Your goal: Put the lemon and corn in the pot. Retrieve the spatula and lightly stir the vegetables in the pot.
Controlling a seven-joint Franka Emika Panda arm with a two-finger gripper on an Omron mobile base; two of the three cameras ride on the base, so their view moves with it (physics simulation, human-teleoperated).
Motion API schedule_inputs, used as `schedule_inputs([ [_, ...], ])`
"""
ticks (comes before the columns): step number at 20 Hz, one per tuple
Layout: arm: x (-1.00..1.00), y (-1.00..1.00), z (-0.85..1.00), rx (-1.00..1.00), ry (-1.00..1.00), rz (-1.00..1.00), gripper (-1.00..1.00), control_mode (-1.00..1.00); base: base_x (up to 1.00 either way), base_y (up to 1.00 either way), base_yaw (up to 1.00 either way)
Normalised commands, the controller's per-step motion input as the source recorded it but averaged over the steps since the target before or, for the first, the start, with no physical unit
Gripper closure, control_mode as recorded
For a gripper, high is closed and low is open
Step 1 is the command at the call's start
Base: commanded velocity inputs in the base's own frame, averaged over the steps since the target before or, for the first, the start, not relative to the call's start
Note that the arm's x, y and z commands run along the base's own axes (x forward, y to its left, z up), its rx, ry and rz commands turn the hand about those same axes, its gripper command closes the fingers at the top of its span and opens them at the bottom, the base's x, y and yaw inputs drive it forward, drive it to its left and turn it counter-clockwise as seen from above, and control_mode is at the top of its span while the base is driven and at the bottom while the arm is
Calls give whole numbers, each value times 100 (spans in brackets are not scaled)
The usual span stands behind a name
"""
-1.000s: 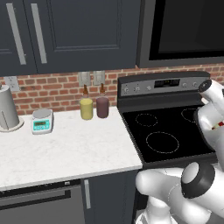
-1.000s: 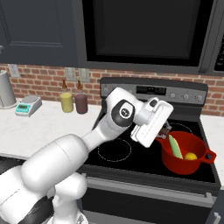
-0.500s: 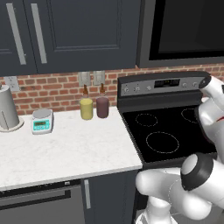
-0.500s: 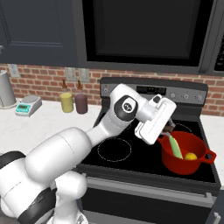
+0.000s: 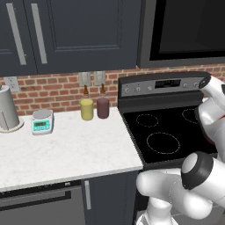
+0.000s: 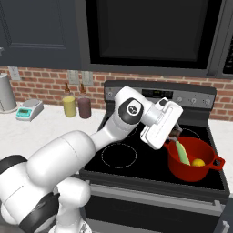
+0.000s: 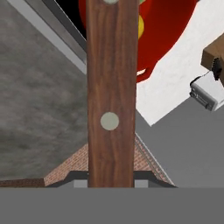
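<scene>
Two vegetables: the corn [image 6: 182, 151], green husk over pale kernels, leans in the pot beside the small round lemon [image 6: 197, 162].
Pot: my squat glossy red pot [image 6: 193, 159] sits on the smooth black stovetop [image 6: 136, 157], at 3 o'clock from the front-left burner ring.
Spatula: its handle [image 7: 110, 92] is a flat, straight plank of dark brown wood grain with a pale round rivet, running from my fingers toward the pot's red rim.
Claw: my gripper [image 6: 173, 133] hangs at the pot's 10 o'clock rim, clenched on the spatula handle.
Counter: white marble slab with a pale yellow jar [image 5: 87, 109] and a maroon jar [image 5: 103, 107] against the rough red brick.
</scene>
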Motion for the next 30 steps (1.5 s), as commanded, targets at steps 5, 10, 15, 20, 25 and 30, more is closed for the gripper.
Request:
schedule_inputs([
  [5, 1, 0, 0, 0, 7, 12, 100, -100, 0, 0, 0],
  [10, 0, -3, 0, 0, 1, 6, 100, -100, 0, 0, 0],
  [15, 0, -15, 0, 0, 0, 0, 100, -100, 0, 0, 0],
  [20, 0, -20, 0, -2, 0, -1, 100, -100, 0, 0, 0],
  [25, 0, -16, 0, -5, 0, -4, 100, -100, 0, 0, 0],
  [30, 0, -16, 0, -6, 1, -8, 100, -100, 0, 0, 0],
])
